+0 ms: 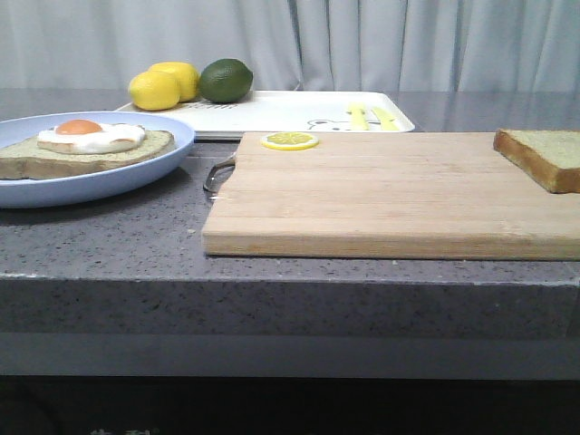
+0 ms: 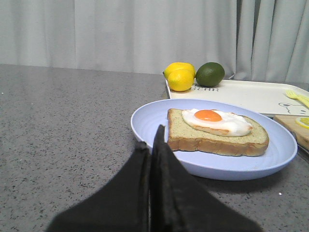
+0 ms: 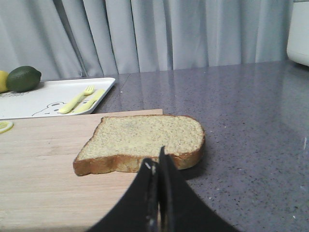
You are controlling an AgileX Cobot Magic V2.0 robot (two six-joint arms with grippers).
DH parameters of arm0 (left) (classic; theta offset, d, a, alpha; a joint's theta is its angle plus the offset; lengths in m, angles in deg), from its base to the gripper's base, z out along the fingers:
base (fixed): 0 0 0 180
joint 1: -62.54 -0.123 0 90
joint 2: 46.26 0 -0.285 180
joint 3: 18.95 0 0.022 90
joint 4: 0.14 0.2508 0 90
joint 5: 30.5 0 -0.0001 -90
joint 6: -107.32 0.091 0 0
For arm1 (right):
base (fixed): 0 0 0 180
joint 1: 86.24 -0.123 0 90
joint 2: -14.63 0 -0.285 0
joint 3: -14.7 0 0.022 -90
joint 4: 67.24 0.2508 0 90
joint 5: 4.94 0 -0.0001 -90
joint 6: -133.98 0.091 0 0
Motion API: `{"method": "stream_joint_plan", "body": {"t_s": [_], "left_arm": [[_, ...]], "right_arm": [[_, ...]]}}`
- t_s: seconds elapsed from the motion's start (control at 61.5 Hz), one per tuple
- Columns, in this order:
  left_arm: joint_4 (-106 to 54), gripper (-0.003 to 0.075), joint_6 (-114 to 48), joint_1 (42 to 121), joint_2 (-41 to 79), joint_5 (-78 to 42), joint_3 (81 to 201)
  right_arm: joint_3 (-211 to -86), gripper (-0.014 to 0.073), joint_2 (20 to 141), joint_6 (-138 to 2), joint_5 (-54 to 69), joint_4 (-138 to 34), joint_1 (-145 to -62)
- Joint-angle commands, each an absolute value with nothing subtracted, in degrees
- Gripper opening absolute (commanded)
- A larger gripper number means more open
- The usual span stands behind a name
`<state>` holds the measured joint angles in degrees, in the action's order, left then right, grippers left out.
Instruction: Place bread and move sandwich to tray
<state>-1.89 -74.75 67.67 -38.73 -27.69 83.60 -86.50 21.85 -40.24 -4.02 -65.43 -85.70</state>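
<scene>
1. The right claw [image 3: 155,193] is clenched on nothing, its two dark fingers pressed together. It hangs low just short of the bread [image 3: 145,141], aimed at the near crust, which looks like a line-up for a pick not yet begun.
2. The left claw [image 2: 150,179] is likewise clenched and empty, poised just short of the plate [image 2: 145,126], so each arm faces its own item.
3. The bread lies flat at the right end of the cutting board [image 1: 390,195], hanging over the board's right edge onto the desk [image 1: 118,236]. That overhang leaves crust free for a finger to get under, I'd judge. It is near square, with no clear long axis. Its rounded top points toward the desk's right edge.
4. The sandwich [image 2: 217,133], an egg-topped slice, sits flat in the plate near the desk's left edge, long axis running left to right across the desk.
5. The tray [image 1: 290,113] waits beyond both, toward the desk's far edge, with lemons [image 1: 163,86] and a lime [image 1: 226,80] at its left end, and yellow cutlery [image 1: 370,116] at its right.
</scene>
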Motion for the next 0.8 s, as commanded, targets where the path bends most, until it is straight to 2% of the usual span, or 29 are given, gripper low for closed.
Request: {"method": "stream_joint_plan", "body": {"t_s": [0.0, 0.357, 0.585, 0.78], "left_arm": [[-2.4, -0.0020, -75.2, 67.4, -39.9, -33.6, 83.5], [-2.4, -0.0020, -75.2, 67.4, -39.9, -38.3, 87.7], [-2.4, -0.0020, -75.2, 67.4, -38.5, -28.8, 102.4], [-2.1, -0.0020, -75.2, 67.4, -31.1, -16.6, 117.0]], "right_arm": [[-86.7, -0.0069, 20.8, -40.3, -8.3, -66.1, -85.3], [-90.6, -0.0069, 20.8, -40.3, -7.4, -66.1, -85.3], [-105.1, -0.0069, 22.6, -40.3, 5.9, -66.1, -85.3], [-119.3, -0.0069, 31.2, -40.3, 17.8, -66.1, -85.3]]}}
